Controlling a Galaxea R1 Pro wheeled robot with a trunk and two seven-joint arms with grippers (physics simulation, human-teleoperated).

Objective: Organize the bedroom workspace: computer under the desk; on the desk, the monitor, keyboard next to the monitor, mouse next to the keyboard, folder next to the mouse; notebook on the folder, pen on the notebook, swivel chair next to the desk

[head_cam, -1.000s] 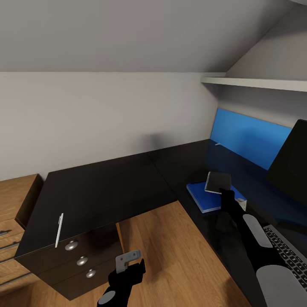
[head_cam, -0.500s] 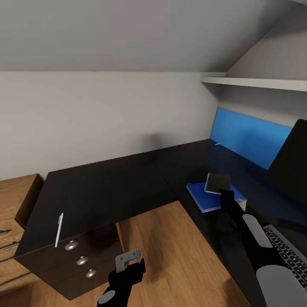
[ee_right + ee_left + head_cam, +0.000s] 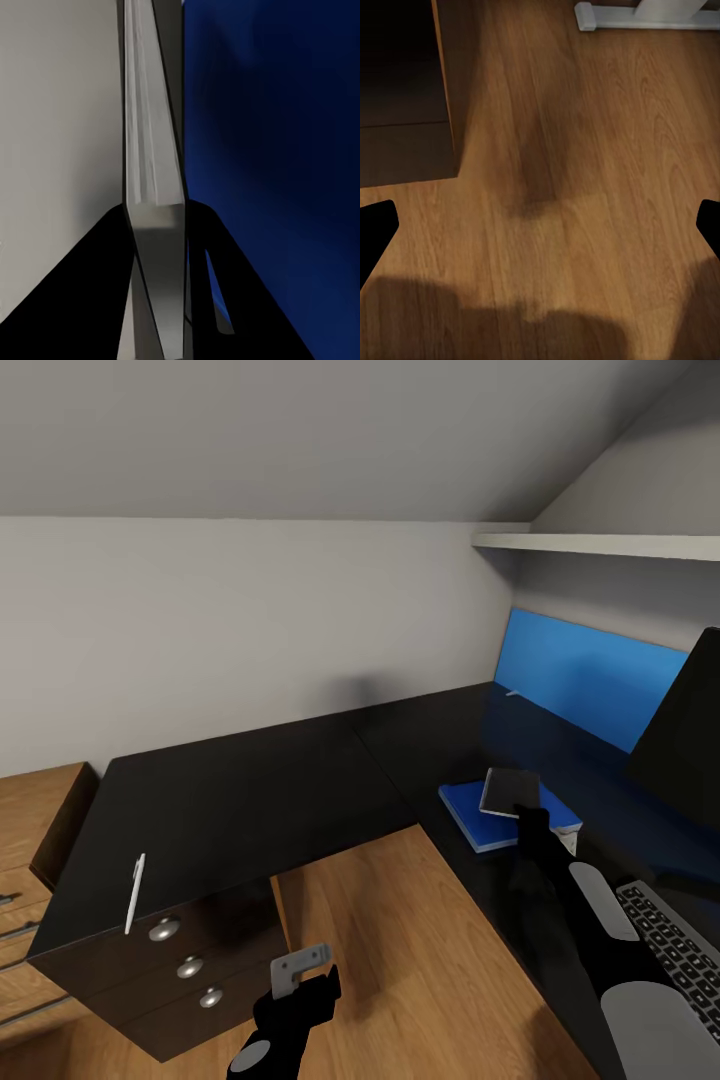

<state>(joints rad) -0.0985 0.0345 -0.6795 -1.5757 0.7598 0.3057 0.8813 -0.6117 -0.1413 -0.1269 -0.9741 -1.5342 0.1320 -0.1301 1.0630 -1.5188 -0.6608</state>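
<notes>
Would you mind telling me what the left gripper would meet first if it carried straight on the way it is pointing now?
Most likely the bare wooden floor. The left gripper is open and looks straight down at the boards, with nothing between. The dark desk drawer unit sits off to one side of that line, though depth is hard to judge.

Notebook point(image 3: 511, 792) above folder point(image 3: 490, 818) on desk point(image 3: 260, 800); pen point(image 3: 134, 893) far left.

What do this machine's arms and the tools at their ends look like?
Both arms are matte black. The right arm carries rounded light grey shell panels; the left arm shows a small grey patch near the bottom edge. The left tool has a flat grey finger plate. The right tool is black. No cables or markings show.
</notes>
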